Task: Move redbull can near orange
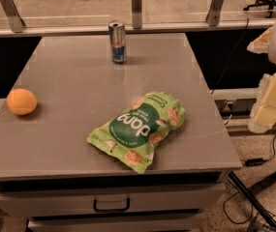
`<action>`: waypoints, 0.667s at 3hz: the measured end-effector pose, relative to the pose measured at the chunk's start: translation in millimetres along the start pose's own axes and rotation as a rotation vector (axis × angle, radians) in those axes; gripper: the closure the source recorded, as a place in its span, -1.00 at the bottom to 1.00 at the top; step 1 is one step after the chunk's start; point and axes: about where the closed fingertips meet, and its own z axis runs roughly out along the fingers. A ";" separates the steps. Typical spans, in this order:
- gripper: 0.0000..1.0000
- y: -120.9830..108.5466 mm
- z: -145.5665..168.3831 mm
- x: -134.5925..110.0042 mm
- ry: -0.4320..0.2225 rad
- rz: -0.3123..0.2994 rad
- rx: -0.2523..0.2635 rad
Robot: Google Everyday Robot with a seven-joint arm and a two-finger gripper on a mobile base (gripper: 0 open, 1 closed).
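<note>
The redbull can (117, 41) stands upright at the far middle of the grey table (69, 129). It is blue and silver with a silver top. The orange (21, 101) lies near the table's left edge, far from the can. My gripper (272, 98) shows as pale, blocky arm parts at the right edge of the view. It is off the table's right side, well away from the can and the orange, and holds nothing that I can see.
A green snack bag (140, 129) lies on the front right of the table. A glass railing with metal posts (136, 6) runs behind the table. A drawer handle (111, 206) is below the front edge. Cables (261, 161) lie on the floor at right.
</note>
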 end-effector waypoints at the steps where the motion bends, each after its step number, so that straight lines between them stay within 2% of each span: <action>1: -1.00 0.0 0.0 0.0 0.000 0.000 0.000; 2: -1.00 -11.4 5.7 -6.4 0.006 0.006 -0.003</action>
